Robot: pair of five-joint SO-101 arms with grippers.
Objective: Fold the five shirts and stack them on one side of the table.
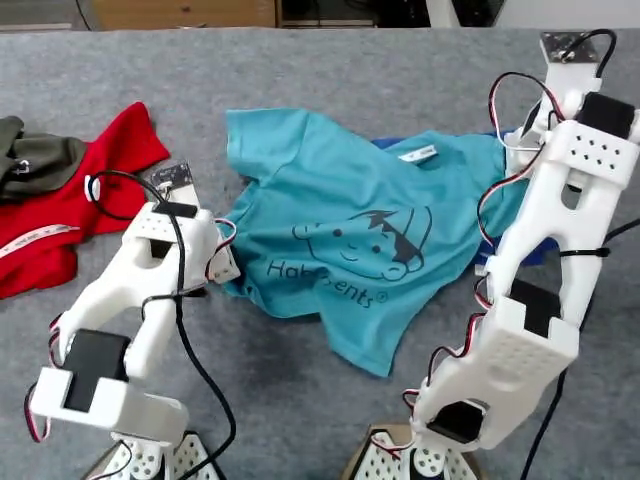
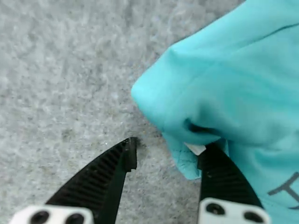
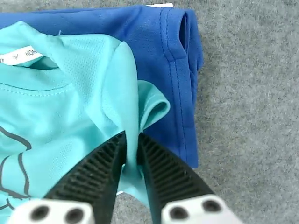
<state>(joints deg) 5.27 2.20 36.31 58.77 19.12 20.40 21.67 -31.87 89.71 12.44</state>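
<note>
A teal shirt [image 1: 350,240] with a cartoon face print lies crumpled in the middle of the grey table [image 1: 400,80], partly over a blue shirt [image 3: 159,56]. My left gripper [image 2: 166,154] stands open at the teal shirt's lower left corner, one finger on the bare table, the other finger [image 2: 219,177] against the fabric edge. My right gripper [image 3: 131,149] is shut on a fold of the teal shirt [image 3: 70,93] near its right sleeve, above the blue shirt. A red shirt [image 1: 80,200] lies at the far left with a dark olive shirt [image 1: 35,155] beside it.
The right arm [image 1: 540,270] stretches along the table's right side, the left arm [image 1: 130,320] over the front left. Cables hang from both arms. Bare grey table shows in front of the teal shirt and along the back.
</note>
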